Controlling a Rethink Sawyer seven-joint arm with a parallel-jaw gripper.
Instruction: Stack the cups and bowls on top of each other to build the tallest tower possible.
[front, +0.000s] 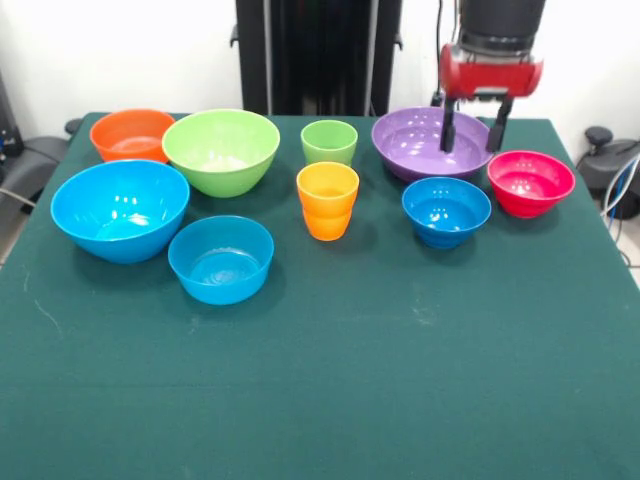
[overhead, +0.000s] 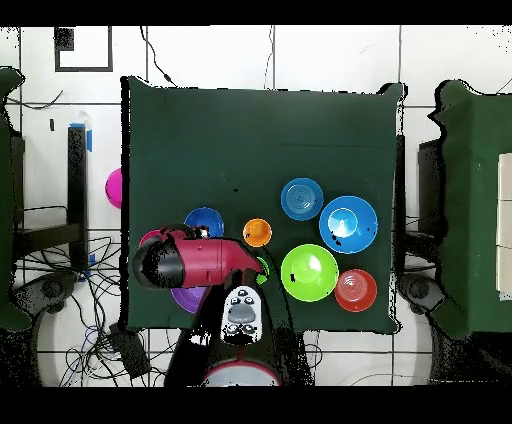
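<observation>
All cups and bowls stand singly on the green table; I see no tower. My gripper (front: 472, 130) hangs open and empty in front of the wide purple bowl (front: 420, 145) at the back right, fingers well above the table. In front of that bowl are a small blue bowl (front: 446, 210) and the pink-red bowl (front: 530, 182). The light green cup (front: 329, 142) and the orange-yellow cup (front: 327, 200) stand mid-table. On the left are the small orange bowl (front: 132, 133), the lime green bowl (front: 221, 150), the large blue bowl (front: 120, 208) and another small blue bowl (front: 220, 258).
In the overhead view the red arm (overhead: 190, 262) covers most of the purple bowl (overhead: 187, 297) and the pink-red bowl. The table's green cloth (front: 400, 380) stretches toward the camera. Cables and chairs lie on the floor around the table.
</observation>
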